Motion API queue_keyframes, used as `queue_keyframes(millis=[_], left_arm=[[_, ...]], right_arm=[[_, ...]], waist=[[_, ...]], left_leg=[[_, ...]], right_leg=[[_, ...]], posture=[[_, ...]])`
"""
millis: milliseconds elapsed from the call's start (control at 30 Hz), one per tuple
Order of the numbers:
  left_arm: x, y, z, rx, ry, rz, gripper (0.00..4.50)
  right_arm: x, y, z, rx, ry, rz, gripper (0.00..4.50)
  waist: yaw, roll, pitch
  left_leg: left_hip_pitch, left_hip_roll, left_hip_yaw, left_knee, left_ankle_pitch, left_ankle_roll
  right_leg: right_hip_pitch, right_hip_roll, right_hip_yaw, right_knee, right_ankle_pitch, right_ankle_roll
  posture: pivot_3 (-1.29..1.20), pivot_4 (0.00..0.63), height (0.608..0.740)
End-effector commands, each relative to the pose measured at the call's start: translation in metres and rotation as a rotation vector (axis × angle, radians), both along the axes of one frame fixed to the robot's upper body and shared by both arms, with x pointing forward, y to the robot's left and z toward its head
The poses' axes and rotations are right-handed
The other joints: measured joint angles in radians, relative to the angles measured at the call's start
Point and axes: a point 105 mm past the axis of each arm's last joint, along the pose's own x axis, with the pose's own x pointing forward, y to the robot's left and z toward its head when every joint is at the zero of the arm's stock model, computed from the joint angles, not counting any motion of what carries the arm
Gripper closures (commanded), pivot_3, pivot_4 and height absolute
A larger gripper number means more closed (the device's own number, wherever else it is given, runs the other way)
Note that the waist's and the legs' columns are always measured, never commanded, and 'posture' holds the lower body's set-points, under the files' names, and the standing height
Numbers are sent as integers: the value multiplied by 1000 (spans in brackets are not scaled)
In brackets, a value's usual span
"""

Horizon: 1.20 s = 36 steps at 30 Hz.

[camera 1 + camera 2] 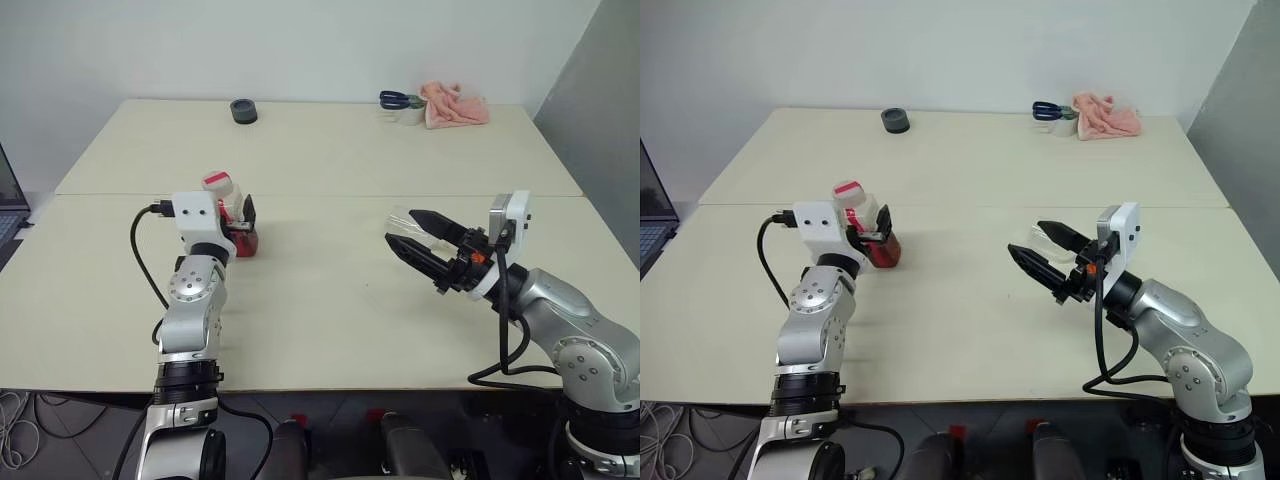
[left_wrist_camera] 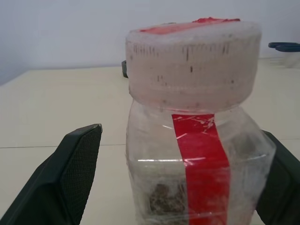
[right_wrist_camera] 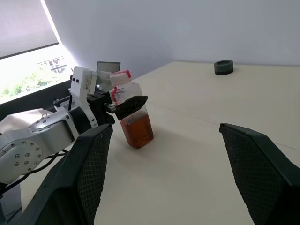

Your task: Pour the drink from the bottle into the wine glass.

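One bottle [image 1: 232, 212] stands on the table [image 1: 330, 160] between the spread fingers of the left gripper [image 1: 243, 222]; one wine glass [image 1: 403, 222] sits at the right gripper [image 1: 408, 234], grip unclear. Far edge: one dark ring [image 1: 243, 111], one scissors [image 1: 400, 99], one pink cloth [image 1: 455, 104]. Left wrist: one capped bottle [image 2: 197, 140], fingers [image 2: 70, 173] apart. Right wrist: amber drink [image 3: 138, 131] low in bottle; two fingers [image 3: 89, 173] wide apart.

Between the black left tool's [image 1: 243, 222] fingers, the clear bottle [image 3: 132, 112] bears a red strip. Its drink [image 3: 138, 131] is amber-brown. The bench [image 1: 330, 150] is cream.
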Motion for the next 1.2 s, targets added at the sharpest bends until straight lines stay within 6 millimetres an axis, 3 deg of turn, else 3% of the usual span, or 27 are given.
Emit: queue_keyframes(millis=[33, 300, 367, 600, 700, 833, 967, 1067, 1200], left_arm=[[-1, 0, 14, 16, -52, -3, 196], [-3, 0, 15, 14, -60, -4, 2475], [-3, 0, 15, 11, -57, -4, 2698], [1, -6, 18, -56, -20, -41, 2705], [8, -27, 32, -44, -18, -146, 2705], [13, -73, 52, -44, -15, -393, 2705], [3, -119, 64, 28, -13, -663, 2705], [-7, -137, 65, 101, -9, -778, 2705], [-16, -144, 66, 125, -8, -847, 2705]], right_arm=[[-7, 3, 11, 12, -54, 12, 600], [-8, 4, 11, 16, -50, 10, 600], [-8, 5, 11, 16, -51, 10, 600], [-1, 7, 13, -24, -64, 2, 600], [16, 12, 14, -120, -87, -33, 600], [36, 28, 37, -96, -140, -41, 600], [49, 52, 63, -29, -176, -48, 600], [46, 63, 64, -24, -175, -24, 600], [46, 67, 60, -28, -169, -27, 600]], waist=[[0, 0, 0], [0, 0, 0], [0, 0, 0], [-1, 0, 0], [-1, 0, 0], [0, -1, 0], [-2, 0, 0], [-4, 0, 0], [-3, 0, 0]], left_leg=[[0, 0, 0, 0, 0, 0], [0, 0, 0, 0, 0, 0], [0, 0, 0, 0, 0, 0], [0, 0, 0, 0, 0, 0], [0, 0, 0, 0, 0, 0], [-2, -1, -1, 1, 0, 0], [-3, -1, -1, 0, 1, -1], [-3, 0, 0, -1, 1, -2], [-5, 0, 0, 0, 0, -1]], right_leg=[[0, 0, 0, 0, 0, 0], [0, 0, 0, 0, 0, 0], [0, 0, 0, 0, 0, 0], [0, 0, 0, 0, 0, 0], [0, 0, 0, 1, 0, 0], [-1, 0, -1, 0, 0, 0], [-3, 0, -1, 0, 0, 0], [-4, -1, 0, 0, 0, 0], [-5, -1, 0, 0, 0, 0]], posture=[[0, 150, 740], [0, 150, 740], [0, 150, 740], [0, 150, 740], [0, 150, 740], [0, 150, 740], [0, 150, 740], [0, 150, 740], [0, 150, 740]])
